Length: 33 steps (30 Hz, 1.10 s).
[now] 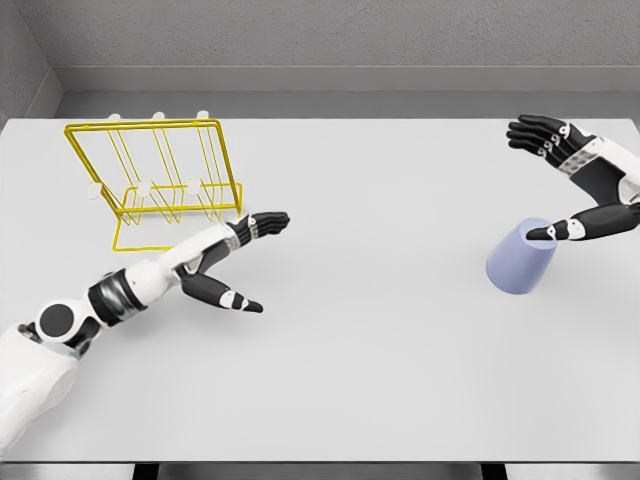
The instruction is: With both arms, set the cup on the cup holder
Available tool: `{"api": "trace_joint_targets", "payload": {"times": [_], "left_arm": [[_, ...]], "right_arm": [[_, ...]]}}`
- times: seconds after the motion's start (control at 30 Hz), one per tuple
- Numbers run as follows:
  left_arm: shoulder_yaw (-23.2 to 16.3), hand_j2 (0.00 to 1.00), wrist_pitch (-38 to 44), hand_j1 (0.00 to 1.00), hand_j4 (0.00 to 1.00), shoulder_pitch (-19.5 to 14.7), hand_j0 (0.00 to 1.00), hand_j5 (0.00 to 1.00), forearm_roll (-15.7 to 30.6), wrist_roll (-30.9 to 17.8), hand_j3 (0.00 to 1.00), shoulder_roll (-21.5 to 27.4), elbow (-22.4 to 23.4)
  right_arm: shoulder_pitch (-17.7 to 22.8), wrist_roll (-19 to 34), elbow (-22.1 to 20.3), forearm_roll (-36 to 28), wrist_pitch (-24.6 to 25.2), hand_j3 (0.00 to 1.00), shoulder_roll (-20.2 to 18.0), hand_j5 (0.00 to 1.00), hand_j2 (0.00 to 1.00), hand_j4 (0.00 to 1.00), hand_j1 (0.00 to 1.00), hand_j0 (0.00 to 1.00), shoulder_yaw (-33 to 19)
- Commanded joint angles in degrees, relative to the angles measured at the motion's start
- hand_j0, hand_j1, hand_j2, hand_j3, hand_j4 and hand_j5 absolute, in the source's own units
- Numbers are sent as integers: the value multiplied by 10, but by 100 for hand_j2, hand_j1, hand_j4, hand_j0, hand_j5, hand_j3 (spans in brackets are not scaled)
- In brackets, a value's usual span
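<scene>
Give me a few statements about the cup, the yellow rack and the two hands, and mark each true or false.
1. The cup hangs on the yellow rack. False: it sits on the table, far from the rack.
2. The right hand is by the cup, thumb at its rim. True.
3. The left hand grips the rack. False: it is open, in front of the rack, holding nothing.
4. The rack is at the table's far left. True.

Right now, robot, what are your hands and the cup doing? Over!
Left hand open near the rack. Right hand open, thumb at the cup rim, no grasp yet. Cup far from rack, nothing between.
</scene>
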Motion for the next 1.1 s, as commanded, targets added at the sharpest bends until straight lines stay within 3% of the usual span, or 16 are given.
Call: {"api": "trace_joint_targets", "payload": {"times": [0.0, 0.17, 0.27, 0.4, 0.6, 0.77, 0.9, 0.97, 1.07], "left_arm": [[0, 100, 6, 100, 100, 0, 100, 100, 3, 0, 100, -8, 16], [1, 100, 14, 100, 100, 2, 100, 100, 18, 0, 100, -14, 17], [0, 100, 9, 100, 100, 25, 100, 100, 21, 0, 100, -6, -39], [0, 100, 9, 100, 100, 27, 100, 100, 22, 0, 100, -5, -44], [-1, 100, 19, 100, 100, 29, 100, 100, 54, 0, 100, -3, -63], [0, 100, 9, 100, 100, 31, 100, 100, 50, 0, 100, 5, -71], [-5, 100, 16, 100, 100, 27, 100, 100, 47, 0, 100, 19, -70], [-4, 100, 18, 100, 100, 26, 100, 100, 1, 0, 100, 19, -70], [-6, 100, 16, 100, 100, 27, 100, 100, 1, 0, 100, 19, -73]], "right_arm": [[0, 0, 2, -4, 1, 100, -1, 100, 100, 100, 100, 100, 0], [6, 0, 7, -4, 1, 100, -5, 100, 100, 100, 100, 100, -5], [7, 0, 14, -3, 1, 100, -7, 100, 100, 100, 100, 100, -6], [13, 0, 46, -4, 1, 100, -4, 100, 100, 100, 100, 100, -13], [64, 0, 69, -12, 1, 100, -9, 100, 100, 100, 100, 100, -32], [65, 0, 115, -14, 1, 100, 3, 100, 100, 100, 100, 100, -39], [98, 0, 124, -14, 1, 100, 8, 100, 100, 100, 100, 100, -53], [111, 0, 126, -15, 1, 100, 12, 100, 100, 100, 100, 100, -54], [114, 0, 164, -18, 1, 100, 30, 100, 100, 100, 100, 100, -57]]}}
